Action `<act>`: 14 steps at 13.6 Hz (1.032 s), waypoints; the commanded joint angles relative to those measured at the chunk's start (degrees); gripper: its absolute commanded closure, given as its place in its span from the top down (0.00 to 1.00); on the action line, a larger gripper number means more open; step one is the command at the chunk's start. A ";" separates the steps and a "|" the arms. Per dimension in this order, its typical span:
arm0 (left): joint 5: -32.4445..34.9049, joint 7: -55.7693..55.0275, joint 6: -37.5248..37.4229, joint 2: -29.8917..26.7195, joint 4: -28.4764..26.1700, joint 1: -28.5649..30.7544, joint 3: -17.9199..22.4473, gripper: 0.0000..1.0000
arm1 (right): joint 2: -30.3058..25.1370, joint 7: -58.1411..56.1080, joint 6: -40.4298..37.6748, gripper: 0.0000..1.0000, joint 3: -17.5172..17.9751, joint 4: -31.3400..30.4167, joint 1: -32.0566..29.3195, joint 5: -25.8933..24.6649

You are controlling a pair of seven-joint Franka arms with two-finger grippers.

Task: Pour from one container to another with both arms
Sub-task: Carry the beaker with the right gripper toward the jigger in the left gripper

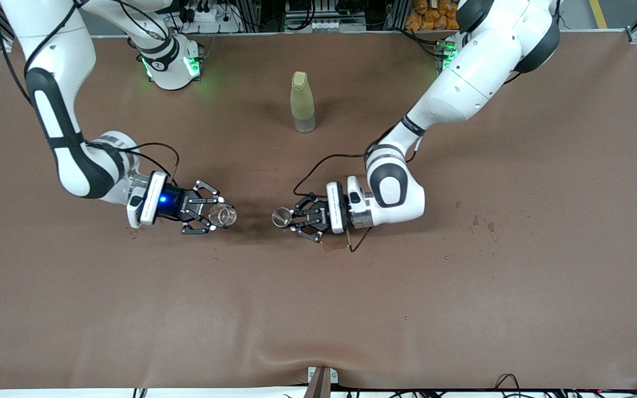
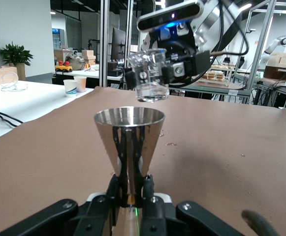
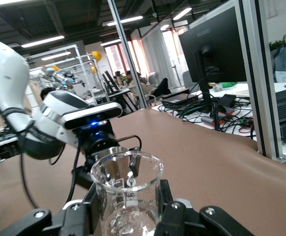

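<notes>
The pour had not yet begun, by the look of it. The right gripper point(image 1: 212, 215) was closed on a glass beaker point(image 1: 222, 215), raised over the tabletop point(image 1: 318, 309) nearer the front camera than the yellow-green bottle point(image 1: 302, 102). The left gripper point(image 1: 296, 218) was clamped on a steel measuring cup point(image 1: 281, 217) facing it, the two vessels near but apart. Both long axes stood upright, mouths up. Next, the beaker would need bringing above the cup's mouth and tipping gently.

HUAWEI can be read on the monitor; the printing on the glass beaker point(image 3: 127, 196) is illegible.
</notes>
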 commanded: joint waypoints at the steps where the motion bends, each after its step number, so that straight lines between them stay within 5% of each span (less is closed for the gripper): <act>1: -3.40 -0.41 2.59 0.85 2.35 -3.06 1.14 0.00 | -7.05 3.47 5.00 0.14 -0.55 -3.77 4.33 2.59; 14: -5.96 -0.32 3.04 0.85 3.14 -6.94 3.87 0.00 | -15.49 15.78 15.21 0.12 0.51 -8.59 11.82 4.61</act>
